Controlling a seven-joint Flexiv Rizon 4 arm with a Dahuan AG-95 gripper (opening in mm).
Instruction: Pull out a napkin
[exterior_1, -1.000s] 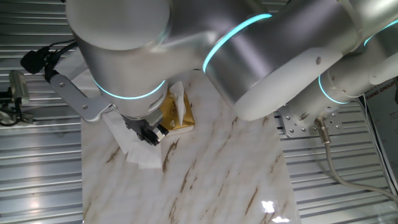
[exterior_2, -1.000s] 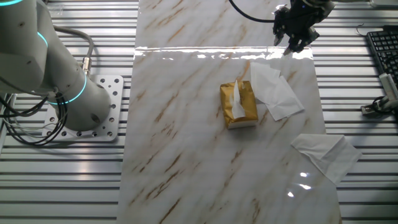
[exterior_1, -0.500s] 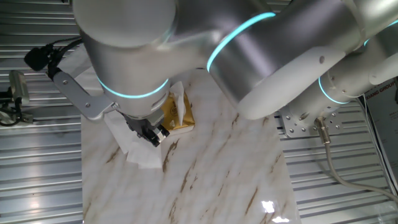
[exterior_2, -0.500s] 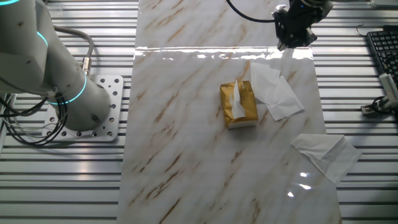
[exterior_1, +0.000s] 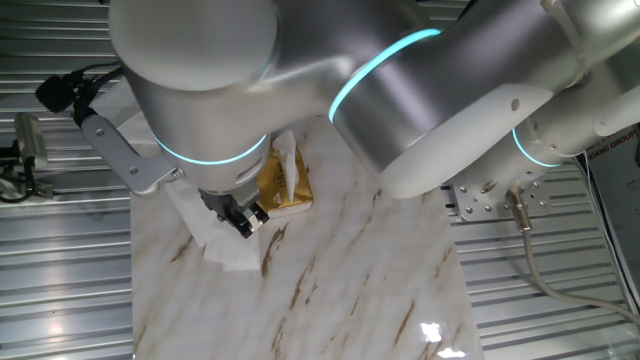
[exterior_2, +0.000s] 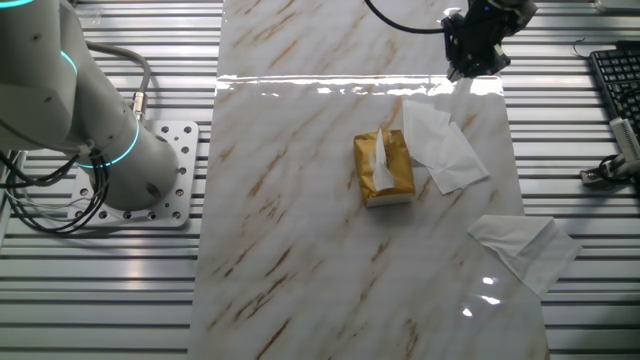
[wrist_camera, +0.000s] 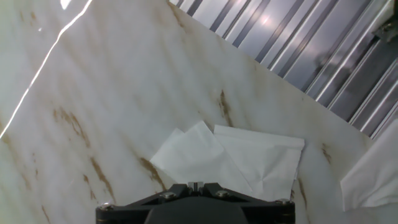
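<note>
The marble table (exterior_2: 300, 250) carries a golden-yellow packet (exterior_2: 383, 168) near its middle. A small white napkin (exterior_2: 380, 160) stands up out of the slot in the packet's top, still lodged in it. Just beside the packet lie two loose white sheets (exterior_2: 440, 145), overlapping; another crumpled sheet (exterior_2: 525, 250) lies well apart near the table's edge. The jaws (exterior_2: 475, 55) hang above the table's far end, holding nothing; how wide they stand I cannot tell. Since the earlier frames they have barely shifted, and packet and sheets lie unchanged.
</note>
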